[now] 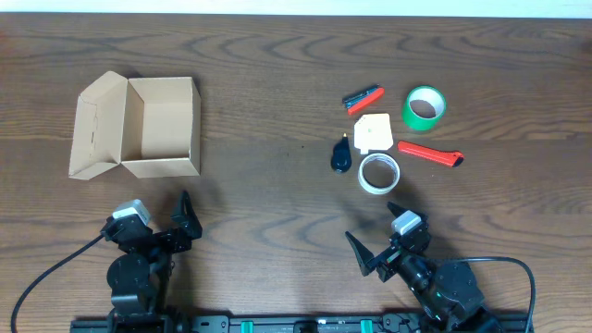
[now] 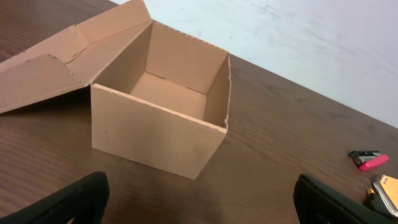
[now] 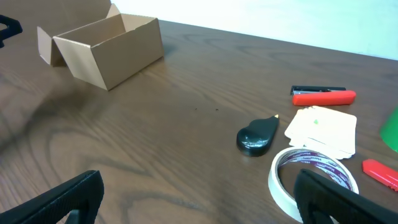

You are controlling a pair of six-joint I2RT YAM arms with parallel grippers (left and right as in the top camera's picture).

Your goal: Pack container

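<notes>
The container is an open tan cardboard box at the left of the table, empty, with its lid flap folded out to the left. It also shows in the left wrist view and far off in the right wrist view. My left gripper is open and empty, just in front of the box. My right gripper is open and empty, in front of a white tape roll, with its right finger close to the roll.
Loose items lie at the right: a green tape roll, a cream note pad, a black teardrop-shaped item, a red-and-black tool and a red cutter.
</notes>
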